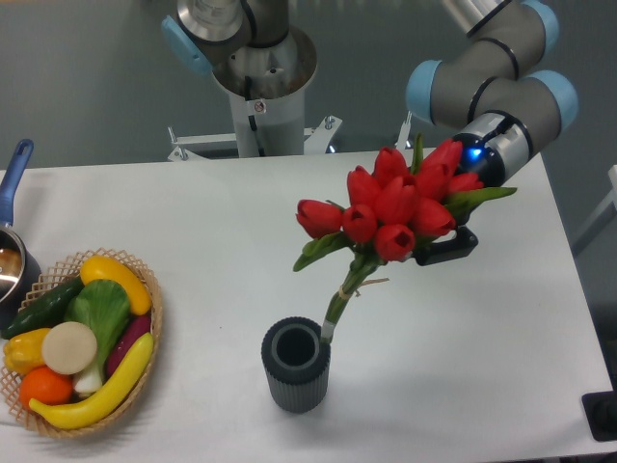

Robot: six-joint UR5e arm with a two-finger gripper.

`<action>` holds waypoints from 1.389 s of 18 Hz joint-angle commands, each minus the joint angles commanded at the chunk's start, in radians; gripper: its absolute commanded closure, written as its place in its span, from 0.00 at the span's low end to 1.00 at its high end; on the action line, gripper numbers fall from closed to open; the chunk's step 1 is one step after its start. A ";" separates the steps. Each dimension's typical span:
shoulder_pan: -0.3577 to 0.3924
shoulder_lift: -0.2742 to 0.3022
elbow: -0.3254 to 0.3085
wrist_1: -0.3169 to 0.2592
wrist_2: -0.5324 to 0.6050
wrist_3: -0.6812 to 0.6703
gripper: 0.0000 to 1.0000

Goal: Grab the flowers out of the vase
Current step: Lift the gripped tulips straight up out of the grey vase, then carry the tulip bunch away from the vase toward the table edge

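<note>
On the white bench [222, 231], at the far left, a pot [12, 260] with a blue handle sits beside a woven basket [145, 333] of vegetables. Near the middle front stands the dark ribbed vase [295, 367]. The flowers [390, 207], red tulips, tilt toward 1 o'clock above it, stem ends right at the vase rim. The claw [445, 246] sits behind the blooms at 3 o'clock, mostly hidden; it is clenched on the flowers.
</note>
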 joint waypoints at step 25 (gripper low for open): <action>0.130 0.094 -0.074 -0.020 1.032 0.031 0.77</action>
